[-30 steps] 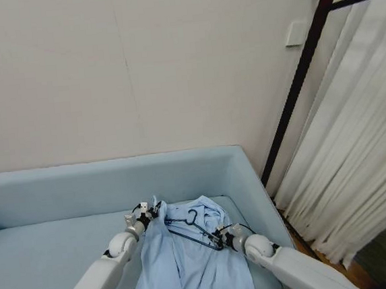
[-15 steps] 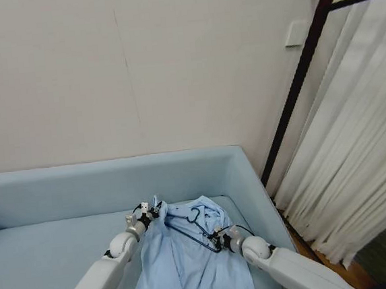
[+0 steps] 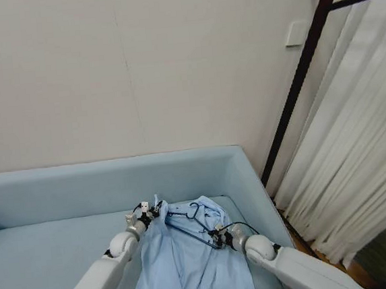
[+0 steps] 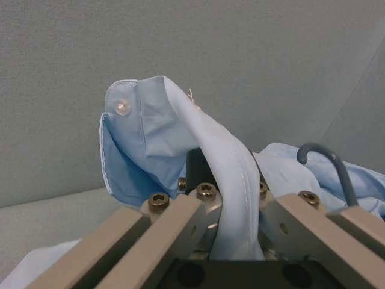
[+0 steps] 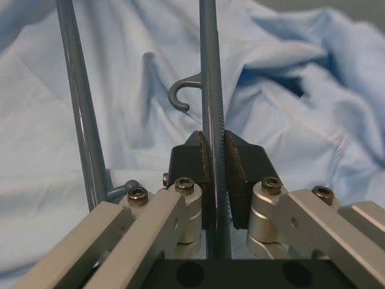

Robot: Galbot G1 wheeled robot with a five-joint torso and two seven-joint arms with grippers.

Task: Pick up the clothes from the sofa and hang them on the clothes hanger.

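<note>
Light blue shirt [image 3: 183,264] lies crumpled at the right end of the sofa [image 3: 46,248], with the dark hanger [image 3: 189,227] on top. My left gripper [image 3: 150,211] pinches the shirt's collar. My right gripper [image 5: 215,165] is clamped tight on one hanger bar. The clothes rack [image 3: 300,74] stands beside the sofa.

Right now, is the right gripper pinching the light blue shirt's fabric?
No, the right gripper is shut on the dark grey hanger's ridged bar; the shirt lies behind it.
</note>
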